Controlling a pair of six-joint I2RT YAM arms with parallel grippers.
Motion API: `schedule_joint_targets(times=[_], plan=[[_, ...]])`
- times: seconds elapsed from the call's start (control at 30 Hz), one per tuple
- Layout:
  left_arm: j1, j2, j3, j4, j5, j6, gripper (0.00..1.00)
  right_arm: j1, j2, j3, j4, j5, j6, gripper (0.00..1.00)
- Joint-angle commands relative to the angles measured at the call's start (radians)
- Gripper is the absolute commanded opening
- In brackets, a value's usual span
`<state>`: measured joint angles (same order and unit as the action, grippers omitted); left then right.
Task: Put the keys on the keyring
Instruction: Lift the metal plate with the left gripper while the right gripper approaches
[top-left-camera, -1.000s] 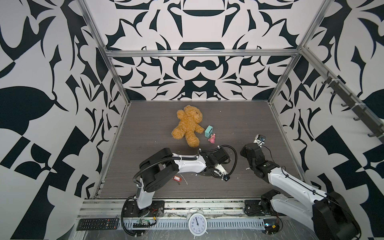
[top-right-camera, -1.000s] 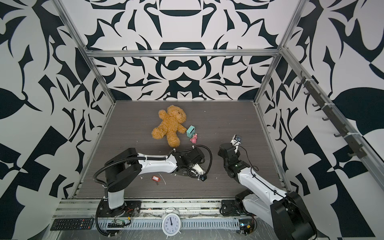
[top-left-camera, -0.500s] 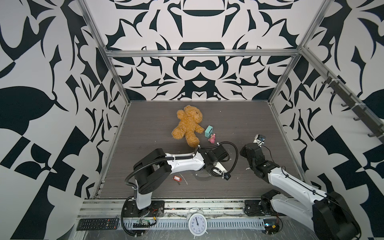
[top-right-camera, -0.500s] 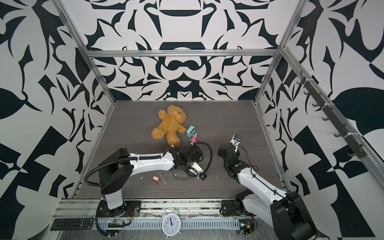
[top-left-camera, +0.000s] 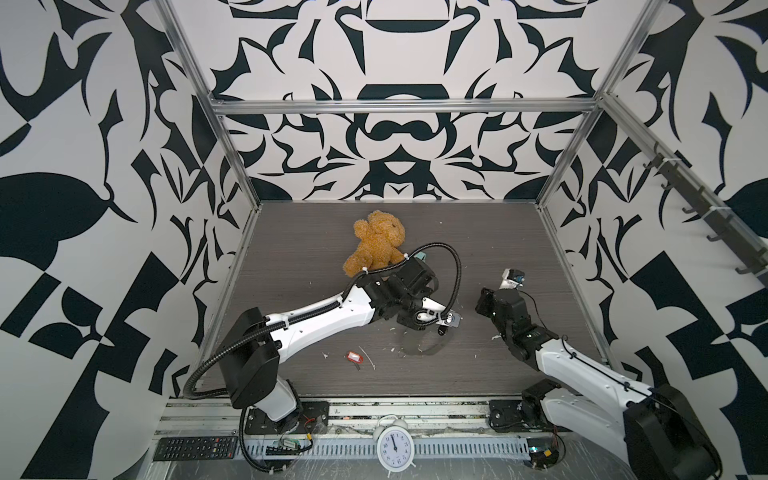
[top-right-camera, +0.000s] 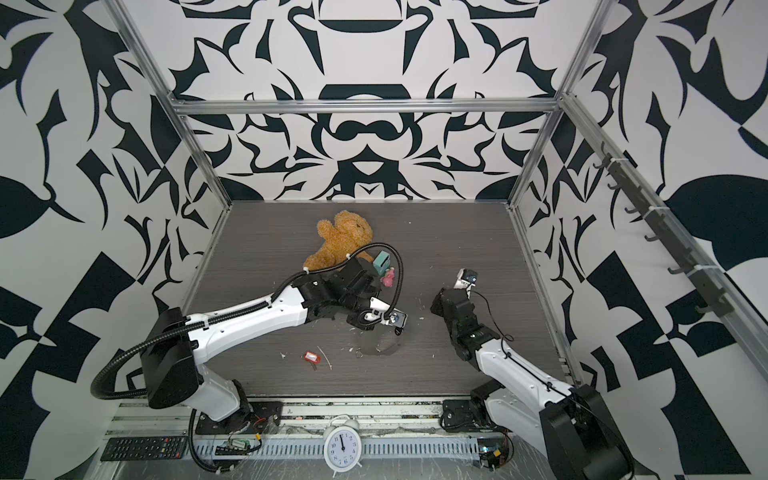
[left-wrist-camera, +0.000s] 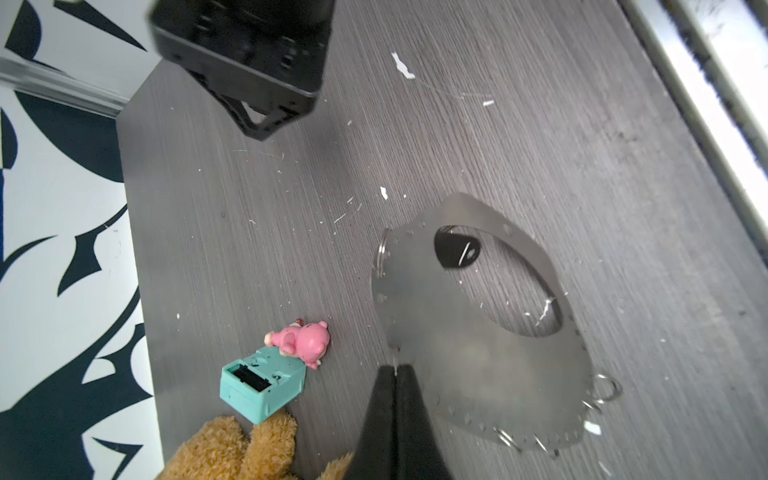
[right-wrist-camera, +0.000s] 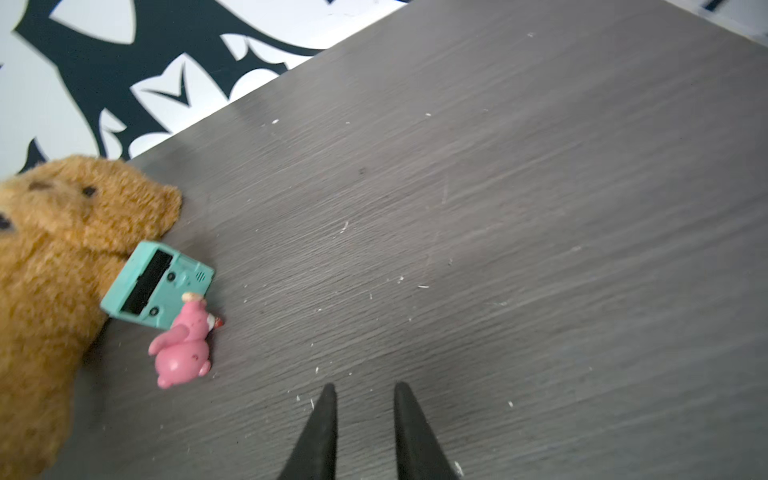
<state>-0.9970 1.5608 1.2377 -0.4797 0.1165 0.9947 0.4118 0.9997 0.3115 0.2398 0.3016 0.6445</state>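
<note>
Grey wood-grain tabletop (top-left-camera: 490, 232) fills both top views, and we see the left arm (top-left-camera: 316, 320) stretched over its middle, its tip low above a wide grey curved strap with dotted edges (top-left-camera: 420, 351); the fingers themselves are hidden there. A small red plastic tag with a white label window (top-left-camera: 354, 356) lies flat on the table, apart from the strap, on the side of the left arm's base. The right arm (top-left-camera: 515, 320) stands apart on the right. A brown plush teddy bear (top-right-camera: 340, 241) lies farther back, with a teal plastic box (top-right-camera: 382, 262) and a pink toy figure (top-right-camera: 388, 280) just beside it. From the left wrist we find the left gripper (left-wrist-camera: 397, 372) pressed together on the strap's dotted edge, pinching it. Thin silver metal keyrings (left-wrist-camera: 607, 388) sit along the strap's border, and a black oblong fob (left-wrist-camera: 455, 249) shows through the strap's opening; whether it touches the strap we cannot tell. From the right wrist we see the right gripper (right-wrist-camera: 365, 388) spread, bare tabletop showing between its fingers, with the teal box and pink figure off to one side.
</note>
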Motion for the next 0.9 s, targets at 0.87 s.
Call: schedule_joint_targets(times=[0.87], plan=[[0.138,-0.425,-0.578,0.819,0.247,-0.817,0.0,0.009,0.011,-0.12,0.634,-0.639,-0.227,0.59]])
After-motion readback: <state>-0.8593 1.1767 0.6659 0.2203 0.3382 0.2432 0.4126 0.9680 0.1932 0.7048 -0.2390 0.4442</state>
